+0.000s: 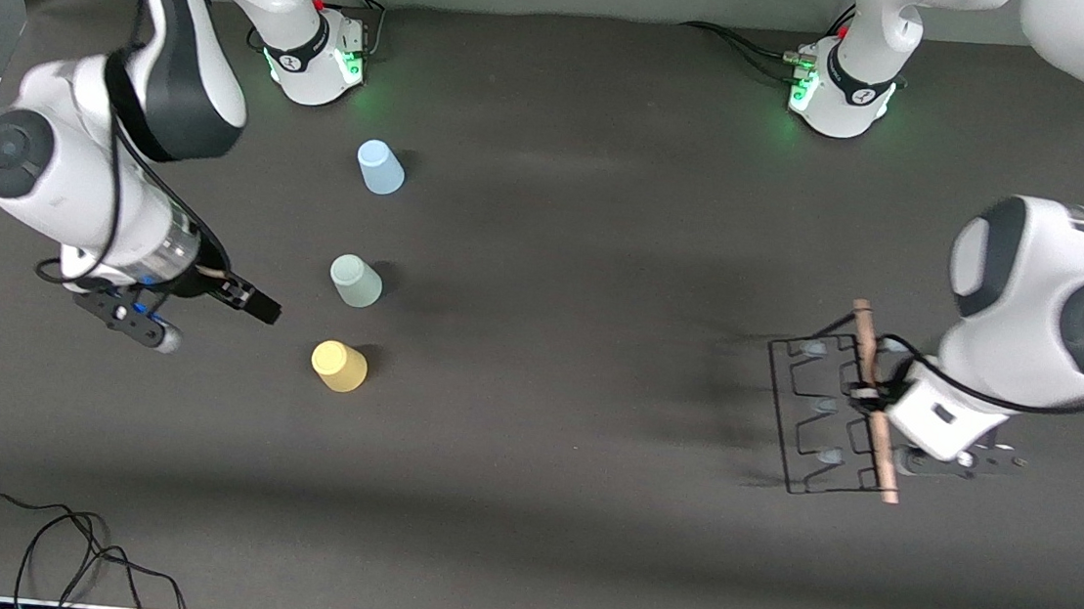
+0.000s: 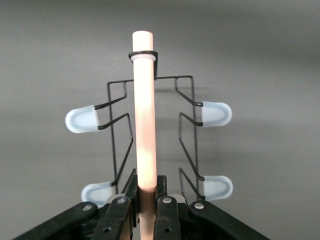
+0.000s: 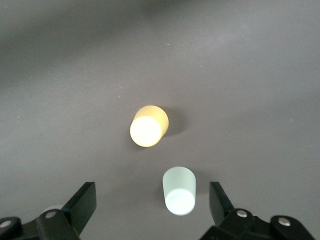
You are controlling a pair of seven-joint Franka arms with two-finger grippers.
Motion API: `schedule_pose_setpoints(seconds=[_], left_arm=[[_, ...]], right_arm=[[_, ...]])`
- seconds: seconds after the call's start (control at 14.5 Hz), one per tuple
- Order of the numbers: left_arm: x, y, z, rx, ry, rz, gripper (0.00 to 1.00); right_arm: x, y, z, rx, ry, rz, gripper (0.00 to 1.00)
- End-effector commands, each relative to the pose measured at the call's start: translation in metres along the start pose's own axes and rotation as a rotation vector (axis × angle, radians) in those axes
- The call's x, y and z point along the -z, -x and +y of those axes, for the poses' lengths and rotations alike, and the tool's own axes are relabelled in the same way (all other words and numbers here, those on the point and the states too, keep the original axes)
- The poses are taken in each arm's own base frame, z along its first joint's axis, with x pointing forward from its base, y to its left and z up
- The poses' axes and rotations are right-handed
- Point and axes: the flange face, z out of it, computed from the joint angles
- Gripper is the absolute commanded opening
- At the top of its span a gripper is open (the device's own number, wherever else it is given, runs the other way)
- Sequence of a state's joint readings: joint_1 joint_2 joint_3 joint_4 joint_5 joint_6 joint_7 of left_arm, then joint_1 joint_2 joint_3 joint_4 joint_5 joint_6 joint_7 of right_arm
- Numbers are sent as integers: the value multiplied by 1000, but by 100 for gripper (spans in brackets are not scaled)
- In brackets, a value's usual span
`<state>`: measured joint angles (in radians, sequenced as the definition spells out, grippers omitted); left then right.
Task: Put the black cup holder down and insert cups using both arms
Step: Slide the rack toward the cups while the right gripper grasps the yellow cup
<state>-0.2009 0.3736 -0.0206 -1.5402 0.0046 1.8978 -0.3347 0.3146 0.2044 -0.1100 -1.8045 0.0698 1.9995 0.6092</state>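
While the three cups stand upside down in a row on the bench, blue cup, green cup, yellow cup, the rack carries none. The left gripper pinches its wooden handle; the front view shows this grip. The right gripper, fingers spread, hangs beside the cups.

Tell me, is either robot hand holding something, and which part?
The left gripper is shut on the black cup holder, gripping its wooden rod handle. The right gripper is open and holds nothing.
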Motion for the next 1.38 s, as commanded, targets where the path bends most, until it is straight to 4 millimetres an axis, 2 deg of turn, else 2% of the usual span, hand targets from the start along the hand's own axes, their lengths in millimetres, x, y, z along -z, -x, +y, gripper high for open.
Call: schedule_pose_setpoints(seconds=[0.0, 0.14, 0.28, 0.55, 0.69, 0.83, 0.89, 1.17, 1.31], left_arm=[[6, 34, 64, 75, 1, 8, 0], [0, 54, 107, 66, -3, 3, 0], [-6, 74, 146, 24, 2, 11, 0], [-26, 132, 229, -55, 4, 14, 0], [-34, 161, 258, -77, 8, 20, 0], [-54, 193, 285, -140, -3, 9, 0], [-59, 199, 292, -154, 13, 26, 0], [-77, 201, 302, -154, 33, 38, 0], [-80, 206, 310, -107, 53, 53, 0]], right_arm=[[-48, -3, -24, 13, 10, -5, 100], [-80, 1, -39, 32, 17, -8, 100], [-103, -2, -40, 44, 32, -16, 100], [-138, -3, -24, 113, 38, -15, 100], [-157, -2, -19, 123, 29, 10, 100], [-161, -4, -19, 128, 25, 19, 100], [-160, -4, -19, 128, 25, 19, 100], [-126, -7, -12, 141, 32, -10, 100], [-127, -12, -4, 148, 35, -20, 100]])
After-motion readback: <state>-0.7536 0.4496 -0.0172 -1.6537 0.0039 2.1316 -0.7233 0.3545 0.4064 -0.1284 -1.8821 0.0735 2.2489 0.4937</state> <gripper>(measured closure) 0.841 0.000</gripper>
